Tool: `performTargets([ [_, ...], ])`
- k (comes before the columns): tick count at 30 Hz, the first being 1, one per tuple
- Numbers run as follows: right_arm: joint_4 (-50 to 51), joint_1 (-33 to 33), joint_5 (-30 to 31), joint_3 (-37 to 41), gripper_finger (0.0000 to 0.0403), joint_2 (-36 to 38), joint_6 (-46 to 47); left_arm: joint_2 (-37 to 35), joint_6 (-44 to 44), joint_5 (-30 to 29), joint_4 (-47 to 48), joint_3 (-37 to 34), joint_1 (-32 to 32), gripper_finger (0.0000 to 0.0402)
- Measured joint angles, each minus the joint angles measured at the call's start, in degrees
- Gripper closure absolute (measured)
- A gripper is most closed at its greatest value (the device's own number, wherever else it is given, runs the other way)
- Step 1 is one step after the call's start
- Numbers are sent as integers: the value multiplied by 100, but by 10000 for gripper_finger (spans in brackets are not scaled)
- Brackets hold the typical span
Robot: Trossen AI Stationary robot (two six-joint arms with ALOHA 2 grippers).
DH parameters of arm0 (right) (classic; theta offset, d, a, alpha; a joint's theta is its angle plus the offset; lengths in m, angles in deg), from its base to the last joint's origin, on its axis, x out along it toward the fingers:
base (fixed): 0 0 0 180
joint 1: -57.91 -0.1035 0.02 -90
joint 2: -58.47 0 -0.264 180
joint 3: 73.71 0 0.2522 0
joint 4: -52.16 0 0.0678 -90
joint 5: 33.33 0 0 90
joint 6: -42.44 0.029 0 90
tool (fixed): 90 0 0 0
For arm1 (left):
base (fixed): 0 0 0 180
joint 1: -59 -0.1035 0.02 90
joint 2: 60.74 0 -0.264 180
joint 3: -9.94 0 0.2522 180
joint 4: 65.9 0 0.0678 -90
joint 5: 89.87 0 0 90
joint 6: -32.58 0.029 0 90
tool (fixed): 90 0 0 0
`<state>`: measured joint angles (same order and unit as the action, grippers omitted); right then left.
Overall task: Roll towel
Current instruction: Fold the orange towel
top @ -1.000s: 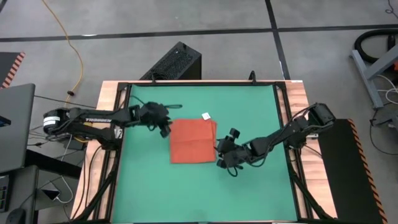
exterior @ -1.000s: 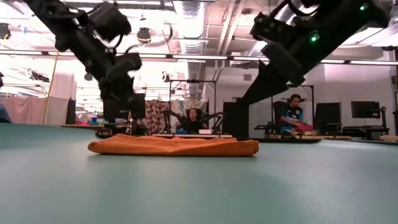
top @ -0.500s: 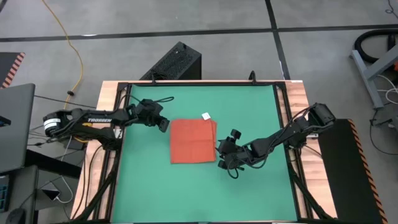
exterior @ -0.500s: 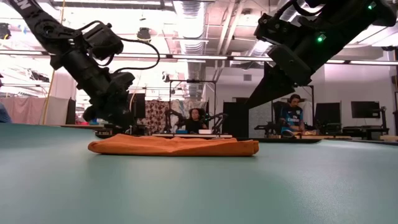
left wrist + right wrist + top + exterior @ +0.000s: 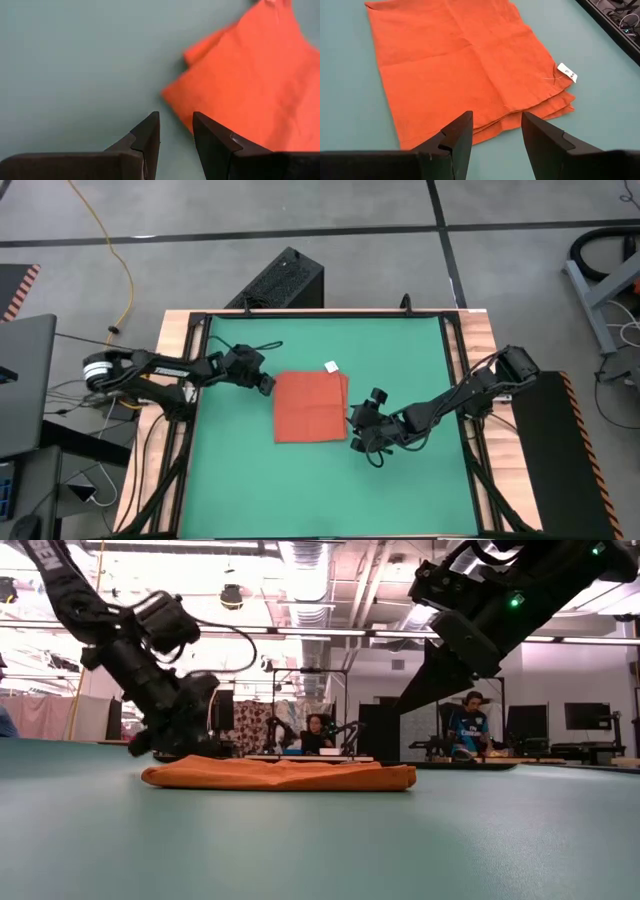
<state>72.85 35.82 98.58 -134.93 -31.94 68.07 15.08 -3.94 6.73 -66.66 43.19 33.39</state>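
Observation:
The orange-red towel [image 5: 310,407] lies folded flat on the green table, its layers stepped at the right edge, with a small white tag [image 5: 331,366] at its far right corner. My left gripper [image 5: 268,383] is low over the table just off the towel's far left corner [image 5: 170,94]. It is open, and its fingertips [image 5: 176,120] are short of the cloth. My right gripper [image 5: 355,430] hovers open beside the towel's right edge near the near corner, looking across the towel [image 5: 460,60] and clear of it.
A black rail frame [image 5: 200,380] and wooden borders edge the table. A black cable [image 5: 258,343] loops in the air from the left gripper. A black box [image 5: 285,280] stands beyond the far edge. In the low view, seated people [image 5: 470,725] show in the room behind.
My left gripper has come down from well above the table to just over it, beside the towel's far left corner, and its wrist has rolled. The towel has kept its place and shape.

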Motion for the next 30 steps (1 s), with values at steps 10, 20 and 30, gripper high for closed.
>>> performTargets([
  [10, 0, -162, 2, 0, 213, 0, -11, 726, -518, 537, -1095, 13, 4, 296],
  [20, 51, -154, 13, 0, 242, 0, -11, 766, -751, 1049, -1232, 31, 19, 389],
  [30, 745, 234, 172, -2, 247, -2, 1251, 766, -723, 1296, -1169, 704, 395, 401],
])
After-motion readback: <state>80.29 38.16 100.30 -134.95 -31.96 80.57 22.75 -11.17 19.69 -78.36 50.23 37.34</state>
